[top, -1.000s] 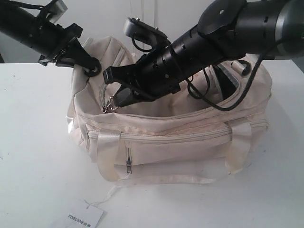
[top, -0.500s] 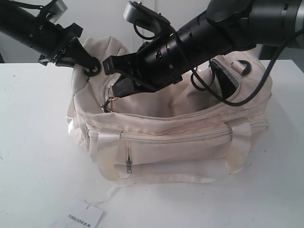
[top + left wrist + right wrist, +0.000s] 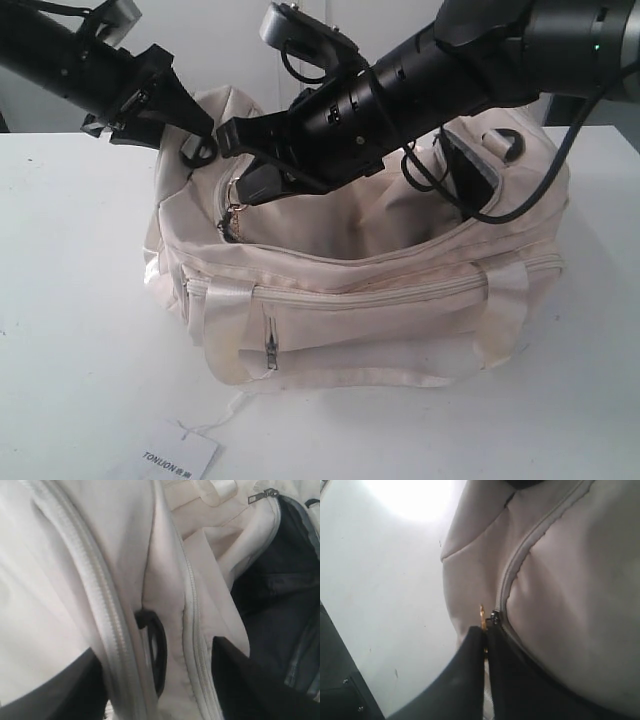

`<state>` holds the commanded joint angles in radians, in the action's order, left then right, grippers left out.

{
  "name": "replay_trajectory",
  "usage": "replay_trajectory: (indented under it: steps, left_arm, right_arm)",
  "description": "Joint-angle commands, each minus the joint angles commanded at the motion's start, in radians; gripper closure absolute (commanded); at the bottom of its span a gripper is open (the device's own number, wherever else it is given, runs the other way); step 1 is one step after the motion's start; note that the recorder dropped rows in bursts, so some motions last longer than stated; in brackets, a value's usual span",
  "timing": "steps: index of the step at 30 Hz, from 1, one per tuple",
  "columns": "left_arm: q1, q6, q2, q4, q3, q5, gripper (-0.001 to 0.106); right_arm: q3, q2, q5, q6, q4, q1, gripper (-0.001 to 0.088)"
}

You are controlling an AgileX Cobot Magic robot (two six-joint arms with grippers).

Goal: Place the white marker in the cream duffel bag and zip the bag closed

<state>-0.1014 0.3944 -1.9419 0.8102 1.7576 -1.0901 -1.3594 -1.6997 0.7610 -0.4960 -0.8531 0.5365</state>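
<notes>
Cream bag (image 3: 380, 330), shiny pale straps (image 3: 228, 330), dark lining (image 3: 468, 178), little gold zip pull (image 3: 237, 210). White table (image 3: 70, 300), white tag (image 3: 170, 460), black lettering.

the exterior view is bright and evenly lit. the white table (image 3: 70, 300) is close to washed out, and the cream duffel bag (image 3: 380, 300) casts only a faint, soft shadow along its base. in my right wrist view a hot glare patch burns out the tabletop, and my right gripper (image 3: 485, 630) is a dark, blurred silhouette. my left wrist view is soft and too close, but the dark lining (image 3: 280, 595) still shows folds and seams.
</notes>
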Motion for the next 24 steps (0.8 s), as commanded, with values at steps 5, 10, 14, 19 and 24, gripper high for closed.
replay_trajectory:
  steps: [5, 10, 14, 19, 24]
  left_arm:
    - [0.000, -0.063, 0.000, -0.093, 0.000, -0.002, 0.043]
    - [0.000, -0.064, 0.000, -0.094, 0.000, -0.048, 0.043]
    - [0.000, -0.064, 0.002, -0.107, 0.000, -0.095, 0.043]
    - [0.000, -0.101, 0.030, -0.192, 0.000, -0.116, 0.043]
    - [0.000, -0.109, 0.073, -0.195, -0.002, -0.131, 0.043]
  right_arm:
    - [0.000, 0.000, 0.000, 0.000, 0.000, 0.000, 0.0868]
    - [0.000, 0.000, 0.000, 0.000, 0.000, 0.000, 0.0868]
    - [0.000, 0.000, 0.000, 0.000, 0.000, 0.000, 0.0868]
    - [0.000, 0.000, -0.007, 0.000, 0.000, 0.000, 0.0868]
    - [0.000, 0.000, -0.011, 0.000, 0.004, 0.000, 0.0868]
